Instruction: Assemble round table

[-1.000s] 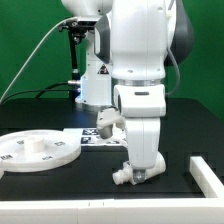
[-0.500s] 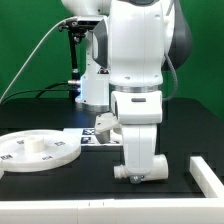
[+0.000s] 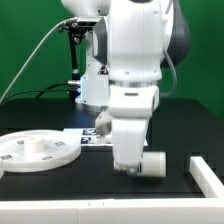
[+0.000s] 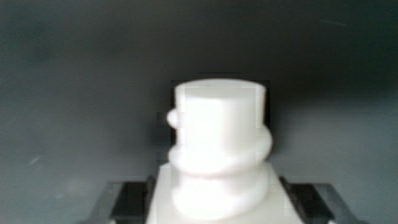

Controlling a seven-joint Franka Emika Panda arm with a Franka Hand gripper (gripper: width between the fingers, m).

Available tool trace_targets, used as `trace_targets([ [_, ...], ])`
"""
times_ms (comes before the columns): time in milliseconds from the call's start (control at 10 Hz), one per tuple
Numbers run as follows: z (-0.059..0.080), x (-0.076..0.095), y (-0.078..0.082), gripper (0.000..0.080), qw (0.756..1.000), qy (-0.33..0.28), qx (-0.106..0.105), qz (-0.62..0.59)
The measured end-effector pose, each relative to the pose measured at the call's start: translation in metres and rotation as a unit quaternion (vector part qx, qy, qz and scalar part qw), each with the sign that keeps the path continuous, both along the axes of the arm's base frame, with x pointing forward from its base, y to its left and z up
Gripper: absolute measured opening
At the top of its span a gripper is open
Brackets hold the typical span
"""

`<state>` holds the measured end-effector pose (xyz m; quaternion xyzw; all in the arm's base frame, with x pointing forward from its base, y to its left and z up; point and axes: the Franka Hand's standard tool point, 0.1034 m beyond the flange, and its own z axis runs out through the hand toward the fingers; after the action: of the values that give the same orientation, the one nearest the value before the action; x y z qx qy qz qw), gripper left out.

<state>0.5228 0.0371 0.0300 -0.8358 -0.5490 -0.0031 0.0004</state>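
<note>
1. Gripper [image 3: 131, 169]: you had one, jaws clamped on the one post [image 3: 155, 163], just above the table [image 3: 80, 178].
2. Disc [image 3: 36, 151]: one, lying flat, well apart at the exterior view's left.
3. Foot [image 3: 104, 122]: one, partly hidden.

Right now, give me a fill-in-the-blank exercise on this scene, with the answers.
The pincer is shut on the short white ___. The round disc lies on the exterior view's ___. The plain block lies on the exterior view's ___.
Missing words: post; left; right.
</note>
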Motion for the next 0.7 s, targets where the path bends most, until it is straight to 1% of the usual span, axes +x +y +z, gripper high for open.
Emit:
trace_targets([
  [100, 0.011, -0.006, 0.010, 0.0314, 0.998, 0.002, -0.002, -0.065],
  [200, 0.026, -0.009, 0.025, 0.0314, 0.988, 0.003, -0.004, -0.154],
  [300, 0.032, -0.007, 0.033, 0.0314, 0.984, -0.003, -0.002, -0.178],
  [400, 0.027, -0.009, 0.029, 0.0314, 0.981, 0.002, -0.002, -0.196],
  [700, 0.027, -0.012, 0.034, 0.0315, 0.954, 0.005, 0.002, -0.300],
])
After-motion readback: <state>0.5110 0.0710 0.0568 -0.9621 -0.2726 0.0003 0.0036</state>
